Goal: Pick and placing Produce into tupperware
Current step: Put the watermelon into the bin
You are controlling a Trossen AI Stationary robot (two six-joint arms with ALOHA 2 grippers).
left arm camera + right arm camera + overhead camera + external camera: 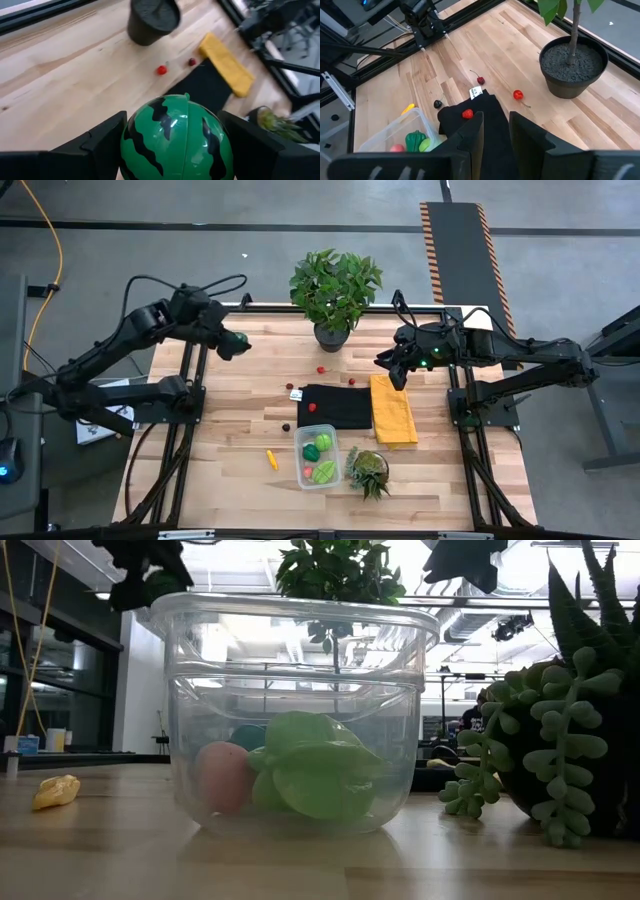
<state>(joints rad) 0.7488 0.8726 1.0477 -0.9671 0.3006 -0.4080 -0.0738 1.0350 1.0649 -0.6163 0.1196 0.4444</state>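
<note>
High view: tupperware (pixel 317 458) at 6 o'clock on the surface (pixel 240 410), long axis running 12 to 6, green pieces inside; yellow stick (pixel 271 459) beside it at 9.
Left wrist view: left gripper (pixel 175 145) jaws grasping a toy watermelon (pixel 176 137).
Right wrist view: right gripper (pixel 495 131) jaws released, over the black cloth (pixel 485 120).

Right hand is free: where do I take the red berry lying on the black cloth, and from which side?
Take the red berry across its round body, coming straight down from above with the right hand. It lies alone near the edge of the flat black cloth, so both fingers have room. The left hand holds the watermelon.
</note>
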